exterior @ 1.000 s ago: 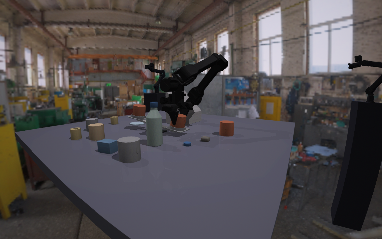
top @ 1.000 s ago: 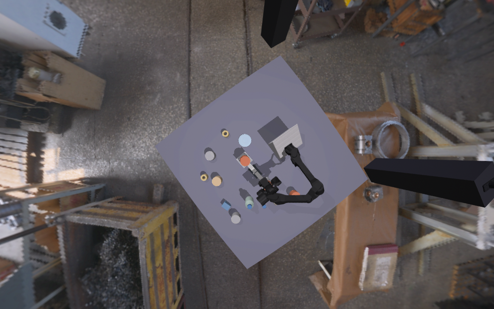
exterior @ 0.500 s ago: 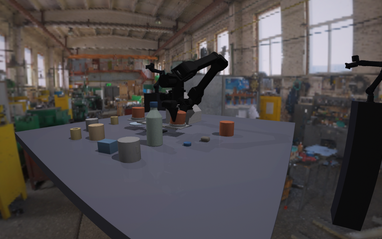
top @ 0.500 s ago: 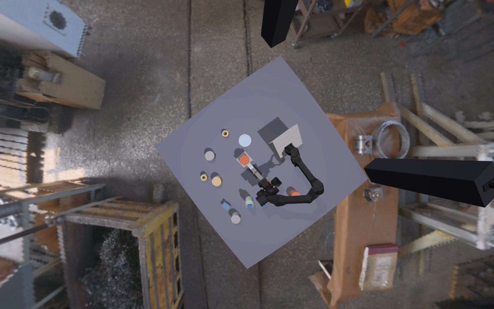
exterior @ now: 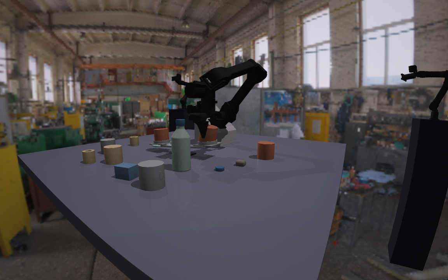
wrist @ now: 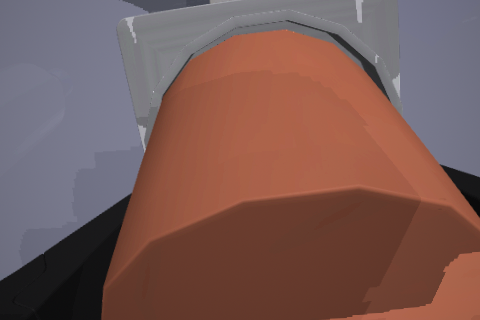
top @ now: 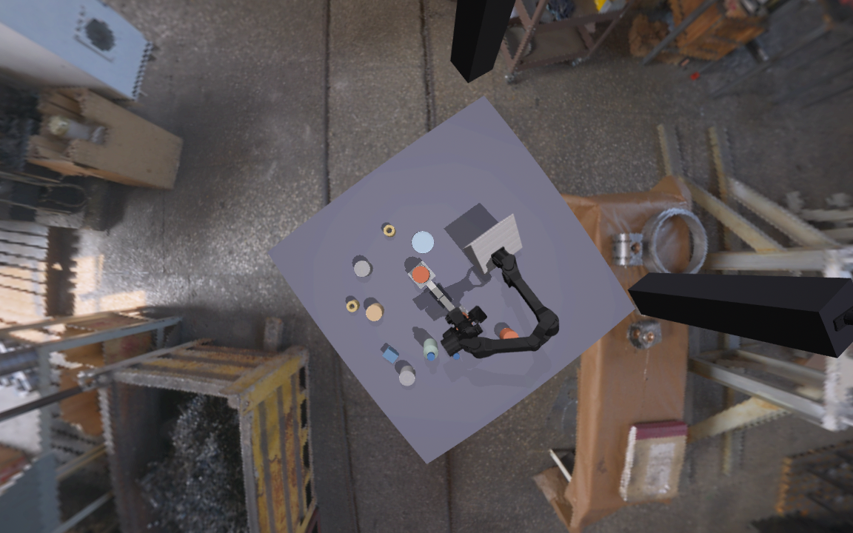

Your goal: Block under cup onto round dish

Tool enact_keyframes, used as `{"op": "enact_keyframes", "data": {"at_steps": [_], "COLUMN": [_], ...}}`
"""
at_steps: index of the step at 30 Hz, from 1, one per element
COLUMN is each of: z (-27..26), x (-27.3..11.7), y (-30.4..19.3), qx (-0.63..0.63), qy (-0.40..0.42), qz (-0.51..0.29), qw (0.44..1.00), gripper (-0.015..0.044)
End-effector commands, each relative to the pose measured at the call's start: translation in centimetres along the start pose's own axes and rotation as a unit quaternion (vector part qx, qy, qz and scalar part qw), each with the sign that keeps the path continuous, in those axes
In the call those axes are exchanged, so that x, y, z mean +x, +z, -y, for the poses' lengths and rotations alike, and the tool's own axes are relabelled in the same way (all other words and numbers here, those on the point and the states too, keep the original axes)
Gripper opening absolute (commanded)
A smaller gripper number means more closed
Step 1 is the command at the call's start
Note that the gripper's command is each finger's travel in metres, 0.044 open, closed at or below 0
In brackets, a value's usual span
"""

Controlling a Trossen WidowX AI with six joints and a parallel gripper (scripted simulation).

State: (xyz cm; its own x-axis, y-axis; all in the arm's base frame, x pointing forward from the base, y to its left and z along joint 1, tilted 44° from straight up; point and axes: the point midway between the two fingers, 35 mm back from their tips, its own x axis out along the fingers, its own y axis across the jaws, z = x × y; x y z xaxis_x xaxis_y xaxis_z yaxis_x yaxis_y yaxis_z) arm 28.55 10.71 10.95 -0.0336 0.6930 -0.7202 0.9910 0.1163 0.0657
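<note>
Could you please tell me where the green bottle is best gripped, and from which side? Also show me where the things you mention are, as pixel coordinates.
Probably the neck, just below the blue cap [top: 431,356] [exterior: 180,122], coming from straight above with one finger on each side. The bottle [top: 430,346] [exterior: 181,151] stands upright, its shoulders narrow towards the top, and the neighbouring things are all lower than its neck.

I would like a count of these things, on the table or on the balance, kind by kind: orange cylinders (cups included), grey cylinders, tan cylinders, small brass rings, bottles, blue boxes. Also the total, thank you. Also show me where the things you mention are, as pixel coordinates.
Orange cylinders [top: 420,273] [top: 508,333] [exterior: 161,134] [exterior: 212,133] [exterior: 265,150] [wrist: 280,125]: 3
Grey cylinders [top: 361,268] [top: 406,377] [exterior: 107,142] [exterior: 151,175]: 2
Tan cylinders [top: 374,312] [exterior: 113,154]: 1
Brass rings [top: 383,232] [top: 348,306] [exterior: 134,142] [exterior: 88,158]: 2
Bottles [top: 430,346] [exterior: 181,149]: 1
Blue boxes [top: 389,355] [exterior: 125,172]: 1
Total: 10
</note>
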Motion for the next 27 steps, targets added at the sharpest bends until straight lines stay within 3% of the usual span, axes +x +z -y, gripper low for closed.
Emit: {"op": "enact_keyframes", "data": {"at_steps": [1,27], "z": [-0.4,-0.4], "x": [-0.8,-4.1], "y": [0.1,0.1], "qx": [-0.006,-0.006], "qy": [0.006,0.006], "qz": [0.004,0.005], "qw": [1.000,1.000], "gripper": [0.0000,0.0000]}}
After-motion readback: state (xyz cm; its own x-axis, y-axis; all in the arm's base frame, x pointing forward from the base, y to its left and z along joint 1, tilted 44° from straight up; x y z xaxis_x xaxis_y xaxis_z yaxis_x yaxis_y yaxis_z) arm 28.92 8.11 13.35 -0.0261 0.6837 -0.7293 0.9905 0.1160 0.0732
